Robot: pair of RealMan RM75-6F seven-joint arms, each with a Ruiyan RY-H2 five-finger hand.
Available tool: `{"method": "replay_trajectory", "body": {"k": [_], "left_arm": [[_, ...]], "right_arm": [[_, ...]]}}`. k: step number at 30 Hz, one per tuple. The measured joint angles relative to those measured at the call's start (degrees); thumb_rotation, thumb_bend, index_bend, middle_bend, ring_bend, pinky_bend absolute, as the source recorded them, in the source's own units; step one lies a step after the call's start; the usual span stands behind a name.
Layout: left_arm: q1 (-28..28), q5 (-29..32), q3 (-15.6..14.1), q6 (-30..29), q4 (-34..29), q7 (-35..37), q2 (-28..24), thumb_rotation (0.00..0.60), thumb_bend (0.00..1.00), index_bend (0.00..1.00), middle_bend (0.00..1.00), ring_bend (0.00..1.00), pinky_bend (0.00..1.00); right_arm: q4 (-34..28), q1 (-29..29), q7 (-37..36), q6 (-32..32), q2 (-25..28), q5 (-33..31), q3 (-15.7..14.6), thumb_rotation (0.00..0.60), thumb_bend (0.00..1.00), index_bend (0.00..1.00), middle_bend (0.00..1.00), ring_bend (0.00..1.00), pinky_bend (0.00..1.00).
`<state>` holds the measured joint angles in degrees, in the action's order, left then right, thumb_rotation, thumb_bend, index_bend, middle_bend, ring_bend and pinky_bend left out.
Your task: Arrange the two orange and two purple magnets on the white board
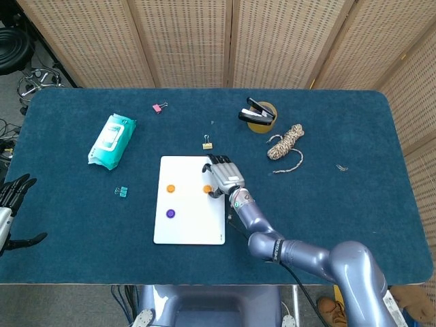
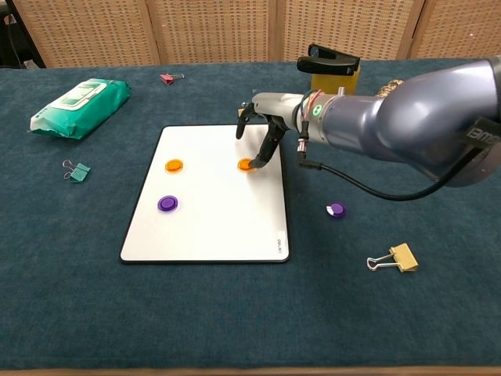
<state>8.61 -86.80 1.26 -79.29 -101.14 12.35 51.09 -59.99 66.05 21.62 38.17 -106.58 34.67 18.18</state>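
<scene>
Whiteboard (image 2: pixel 211 235) first: it lies flat on the blue desk (image 2: pixel 438 313) near the middle, and it already carries three of the four magnets. The right robot hand (image 2: pixel 262 129) reaches over its right side, fingers curled down, with the thumb tip at the second orange magnet (image 2: pixel 246 164) where it lies on the board; whether it is pressed or only touched I cannot tell. The left robot hand (image 1: pixel 13 197) hangs off the desk's left edge, fingers spread, holding nothing. The first orange magnet (image 2: pixel 174 165) sits level with the second one, and a purple magnet (image 2: pixel 167 204) lies just below it. The other purple magnet (image 2: pixel 335 210) is off the board, on the cloth to its right.

The step in hand looks like seating the second orange magnet. To do it well, I would keep it level with its partner, lift the fingers straight up so it does not drag, then fetch the stray purple one and set it under this orange to complete a square.
</scene>
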Motion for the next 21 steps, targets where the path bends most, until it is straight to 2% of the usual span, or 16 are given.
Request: {"method": "replay_trajectory", "body": {"k": [3,8,15,21], "left_arm": [[0.03,-0.16,-0.13,0.15,-0.09,-0.10,-0.01,0.600,0.10,0.00,0.00,0.00,0.00],[0.07,-0.47,-0.34,0.31,-0.24,-0.05,-0.10,0.600,0.10,0.00,0.00,0.00,0.00],[0.14,-1.24,-0.63,0.36,-0.33,0.12,-0.24,0.600,0.10,0.00,0.00,0.00,0.00],[0.02,-2.07,-0.98,0.06,-0.44,0.39,-0.40,0.600,0.10,0.00,0.00,0.00,0.00]], "right_arm": [[-4.22,-0.81,0.38,1.55,2.02,0.87,-0.43,0.600,0.36,0.25,0.00,0.00,0.00],[-13.51,-3.05,2.21,6.36,6.39,1.97,-2.02,0.600,0.29,0.26,0.00,0.00,0.00],[-27.62,-8.01,6.91,16.16,13.78,3.89,-6.67,0.600,0.27,0.30,0.00,0.00,0.00],[-32.39,-12.18,8.90,20.38,16.95,6.51,-11.26,0.600,0.27,0.30,0.00,0.00,0.00]]}}
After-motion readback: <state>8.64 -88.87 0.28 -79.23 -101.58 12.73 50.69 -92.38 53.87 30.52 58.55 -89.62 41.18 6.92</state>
